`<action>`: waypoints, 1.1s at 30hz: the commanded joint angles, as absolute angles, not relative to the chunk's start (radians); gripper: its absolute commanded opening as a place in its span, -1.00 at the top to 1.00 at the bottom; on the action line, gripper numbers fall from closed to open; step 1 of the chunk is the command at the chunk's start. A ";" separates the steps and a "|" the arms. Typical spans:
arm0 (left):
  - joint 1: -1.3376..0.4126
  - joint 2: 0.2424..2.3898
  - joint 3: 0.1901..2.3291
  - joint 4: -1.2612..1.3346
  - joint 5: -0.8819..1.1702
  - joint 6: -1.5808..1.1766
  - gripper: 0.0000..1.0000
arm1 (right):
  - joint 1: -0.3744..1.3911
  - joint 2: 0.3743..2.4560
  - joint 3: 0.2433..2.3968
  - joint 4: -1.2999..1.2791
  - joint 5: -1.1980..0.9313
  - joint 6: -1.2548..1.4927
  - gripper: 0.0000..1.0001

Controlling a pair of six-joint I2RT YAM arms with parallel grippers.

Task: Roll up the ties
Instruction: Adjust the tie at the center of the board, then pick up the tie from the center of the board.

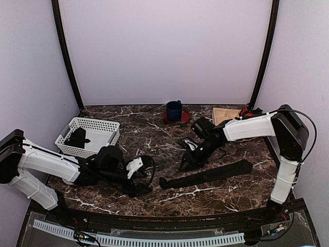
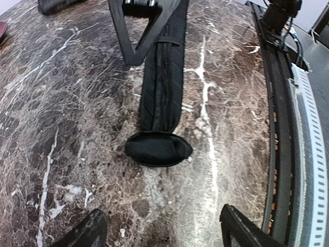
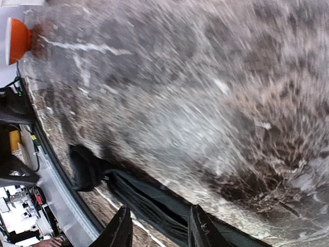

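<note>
2 claws hung open and empty. The left gripper (image 2: 162, 229) sat just left of the tie's (image 2: 162, 87) coiled end; the right gripper (image 3: 160, 216) stood over it farther right.

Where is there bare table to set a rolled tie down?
Bare marble lies between the white basket and the blue cup, and along the near edge below the tie. Crowded mid-table, where left gripper and right gripper crowd the tie's rolled end.

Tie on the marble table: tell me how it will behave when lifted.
Probably floppy: the tie lies flat and limp on the table. Its rolled end looks loose, so it may unroll. Likely light: thin fabric.
</note>
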State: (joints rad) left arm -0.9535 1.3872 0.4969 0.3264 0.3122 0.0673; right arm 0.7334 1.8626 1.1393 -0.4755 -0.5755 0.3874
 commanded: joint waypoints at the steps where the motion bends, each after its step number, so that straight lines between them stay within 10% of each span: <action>1: -0.970 1.436 0.464 0.470 0.260 0.060 -0.50 | 0.741 1.822 1.217 -0.482 -0.629 0.416 0.35; 21: -1.024 1.725 0.542 0.670 0.274 0.072 0.46 | 0.792 2.026 1.196 -0.515 -0.763 0.342 0.93; 33: -1.044 1.778 0.646 0.697 0.294 0.058 0.54 | 0.788 2.014 1.207 -0.521 -0.757 0.340 0.87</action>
State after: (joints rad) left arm -1.0302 1.7481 0.6075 0.6735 0.2722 0.0689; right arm 0.7872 2.0178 1.1942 -0.4988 -0.7677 0.3534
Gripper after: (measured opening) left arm 0.229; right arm 0.049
